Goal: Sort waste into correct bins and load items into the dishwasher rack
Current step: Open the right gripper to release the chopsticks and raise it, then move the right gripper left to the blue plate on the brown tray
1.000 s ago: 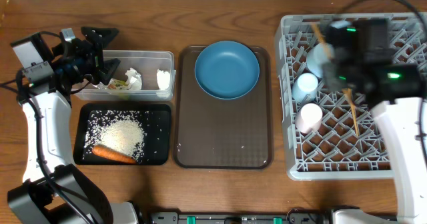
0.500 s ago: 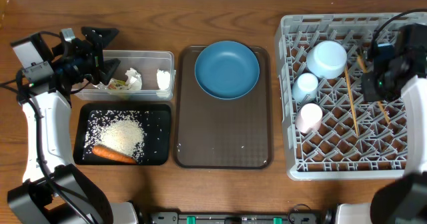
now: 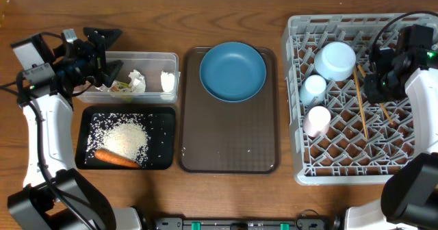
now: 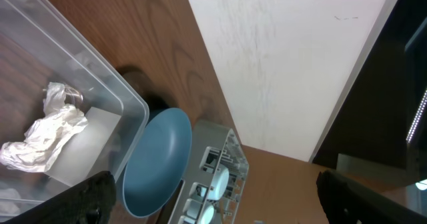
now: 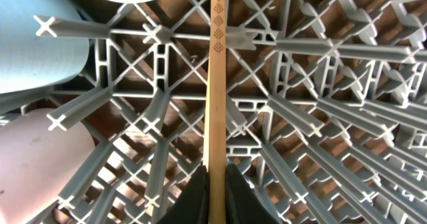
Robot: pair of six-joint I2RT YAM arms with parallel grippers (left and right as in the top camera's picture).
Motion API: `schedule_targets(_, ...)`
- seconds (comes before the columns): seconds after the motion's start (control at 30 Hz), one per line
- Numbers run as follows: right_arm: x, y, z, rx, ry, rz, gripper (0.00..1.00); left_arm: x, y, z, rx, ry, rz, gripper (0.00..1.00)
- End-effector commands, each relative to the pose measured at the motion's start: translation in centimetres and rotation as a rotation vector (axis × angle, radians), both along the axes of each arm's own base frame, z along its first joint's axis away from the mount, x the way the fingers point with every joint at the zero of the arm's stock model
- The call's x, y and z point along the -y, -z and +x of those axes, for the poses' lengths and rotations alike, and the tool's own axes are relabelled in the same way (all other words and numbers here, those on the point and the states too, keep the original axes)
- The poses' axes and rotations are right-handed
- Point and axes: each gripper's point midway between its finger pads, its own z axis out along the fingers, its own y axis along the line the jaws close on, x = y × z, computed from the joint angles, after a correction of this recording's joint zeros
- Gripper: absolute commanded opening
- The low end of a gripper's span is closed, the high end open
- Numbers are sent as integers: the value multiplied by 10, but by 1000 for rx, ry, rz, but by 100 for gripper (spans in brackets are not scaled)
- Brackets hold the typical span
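1. Chopstick (image 5: 217,84) is the thing in hand. It is held at a slant above the rack (image 5: 320,47), to the right of the bowl (image 3: 335,60), the blue cup (image 3: 315,87) and the pink cup (image 3: 317,119).
2. The right gripper (image 5: 215,184) is narrow, with one finger on each side of the stick's near end. The fingers pinch the stick.
3. The left gripper (image 3: 113,50) hangs wide and empty over the left end of the clear tub (image 3: 154,53).
4. The waste looks sorted. The paper wads (image 3: 137,81) and wrapper (image 3: 122,86) are in the tub, and the rice (image 3: 126,139) and carrot (image 3: 116,158) are in the black tray (image 3: 171,137).
5. The step under way is loading the rack, at the point where the chopstick is about to be set down.
6. Next, the stick should be lowered into the rack, then the right fingers should part fully and the gripper should rise straight up (a sideways pull could drag the stick or catch a peg).
7. The plate (image 3: 233,70) sits on the brown tray (image 3: 226,148) and is the only dish outside the rack. It is likely the next job and will probably need a grip on its rim so it can stand on edge between the pegs.
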Motion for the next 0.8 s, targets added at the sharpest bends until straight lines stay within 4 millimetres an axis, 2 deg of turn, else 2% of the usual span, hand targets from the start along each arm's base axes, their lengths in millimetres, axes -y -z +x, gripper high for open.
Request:
schedule_targets(0.0, 1, 1, 1, 3, -4, 7, 10, 0, 1, -1, -3, 5, -8, 98)
schedule_targets(0.1, 1, 1, 0, 3, -4, 7, 12, 0, 1, -1, -3, 5, -8, 98)
schedule_targets(0.27, 1, 1, 0, 3, -3, 7, 39, 0, 1, -1, -3, 5, -8, 98)
schedule_targets(0.5, 1, 1, 0, 3, 11, 11, 39, 0, 1, -1, -3, 5, -8, 98)
schedule_targets(0.6, 0, 0, 1, 9, 43, 19, 36, 0, 1, -1, -3, 5, -8, 98)
schedule_targets(0.67, 0, -2, 2, 19, 87, 28, 30, 0, 1, -1, -3, 5, -8, 98)
schedule_targets(0.77, -5, -12, 8, 52, 173, 71, 27, 0, 1, -1, -3, 5, -8, 98)
